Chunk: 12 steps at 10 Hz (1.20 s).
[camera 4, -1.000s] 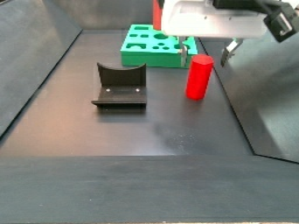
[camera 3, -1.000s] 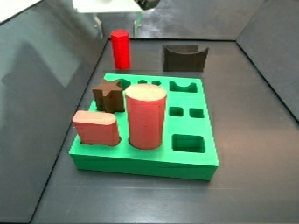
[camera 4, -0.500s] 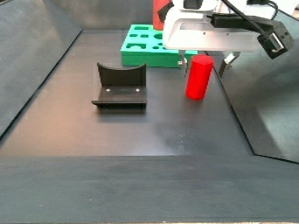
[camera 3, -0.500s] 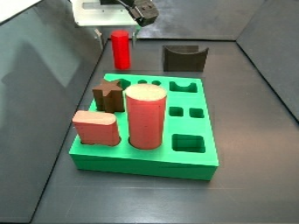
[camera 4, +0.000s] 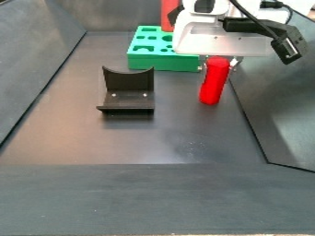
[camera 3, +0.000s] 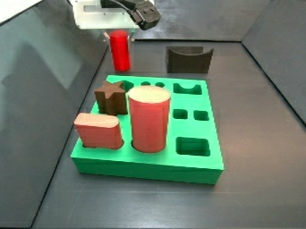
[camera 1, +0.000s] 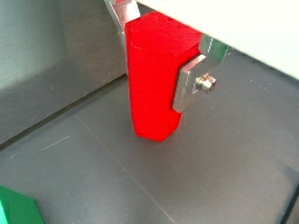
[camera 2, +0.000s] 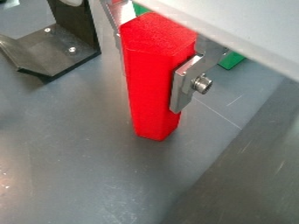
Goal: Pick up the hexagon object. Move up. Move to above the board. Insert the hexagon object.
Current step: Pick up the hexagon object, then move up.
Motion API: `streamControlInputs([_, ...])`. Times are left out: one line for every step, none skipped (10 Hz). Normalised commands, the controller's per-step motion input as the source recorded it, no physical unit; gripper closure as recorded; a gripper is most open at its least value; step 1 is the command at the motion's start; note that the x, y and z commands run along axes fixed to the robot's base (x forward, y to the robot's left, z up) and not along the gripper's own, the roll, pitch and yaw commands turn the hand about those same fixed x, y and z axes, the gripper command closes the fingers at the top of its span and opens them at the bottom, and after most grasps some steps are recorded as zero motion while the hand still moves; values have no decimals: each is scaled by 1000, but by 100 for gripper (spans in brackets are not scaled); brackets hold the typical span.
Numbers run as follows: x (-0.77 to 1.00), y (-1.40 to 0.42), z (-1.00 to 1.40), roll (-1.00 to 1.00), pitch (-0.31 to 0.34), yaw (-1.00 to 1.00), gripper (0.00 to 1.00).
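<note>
**Jaws down around the red post, behind the board**

Behind the green board (camera 3: 153,134), on the dark counter (camera 4: 172,138), the red hexagon post (camera 3: 121,52) stands upright on its base. Both side views show the gripper (camera 3: 120,29) lowered over its top, the white wrist housing above the upper end of the post.

Wrist views: the post (camera 1: 156,80) sits between the two silver fingers (camera 1: 191,77), one plate on each side of its upper part (camera 2: 153,79). The nearer plate lies flat along a face of the post; whether the jaws press it or merely bracket it, cannot tell. Post base meets the counter, not lifted.

Board: a large salmon-pink cylinder (camera 3: 150,119) stands in it, a low salmon-pink block (camera 3: 98,131) at its near left corner, a small brown piece (camera 3: 111,99) behind that. Several cut-outs are open on the right side.

Dark grey U-shaped block (camera 3: 189,59) stands on the counter beside the post, behind the board; apart from both. In a side view it lies left of the post (camera 4: 125,89).
</note>
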Motion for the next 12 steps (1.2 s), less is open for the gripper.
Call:
streamControlInputs([0,0,0,0,0,0,100])
streamControlInputs([0,0,0,0,0,0,100])
streamControlInputs([0,0,0,0,0,0,100])
streamControlInputs([0,0,0,0,0,0,100])
streamControlInputs([0,0,0,0,0,0,100])
streamControlInputs([0,0,0,0,0,0,100])
streamControlInputs([0,0,0,0,0,0,100])
streamControlInputs([0,0,833,0,0,0,100])
streamControlInputs([26,68,866,7,-20,7,100])
streamControlInputs([-17,51,758,10,15,-6,100])
streamControlInputs([-22,37,648,17,30,-11,100])
streamControlInputs([-23,34,566,23,36,-14,100])
